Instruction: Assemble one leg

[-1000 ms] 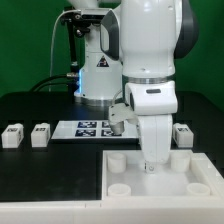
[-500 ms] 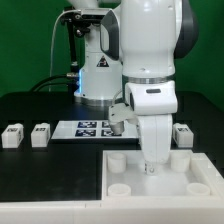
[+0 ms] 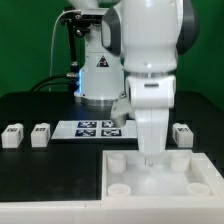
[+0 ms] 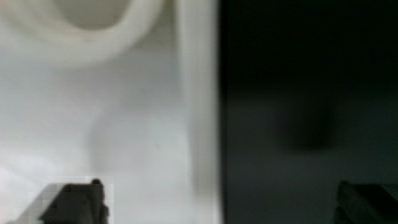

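Observation:
Three white legs with black tags stand on the black table: two at the exterior view's left (image 3: 12, 135) (image 3: 40, 133) and one at its right (image 3: 182, 133). The large white square tray-like piece (image 3: 170, 178) with round corner sockets lies in front. My gripper (image 3: 152, 160) hangs straight down over its far edge. In the wrist view the gripper (image 4: 222, 203) is open and empty. One fingertip (image 4: 75, 200) is over the white piece (image 4: 107, 120) and the other is over the black table. A round socket (image 4: 89, 20) shows nearby.
The marker board (image 3: 95, 128) lies on the table behind the tray-like piece, between the legs. The arm's base (image 3: 98, 75) stands behind it. The corner sockets (image 3: 118, 160) (image 3: 203, 188) rise from the tray-like piece.
The wrist has turned about its vertical axis over the same spot; the camera block still sticks out toward the exterior view's left. The legs and the tray-like piece have not moved.

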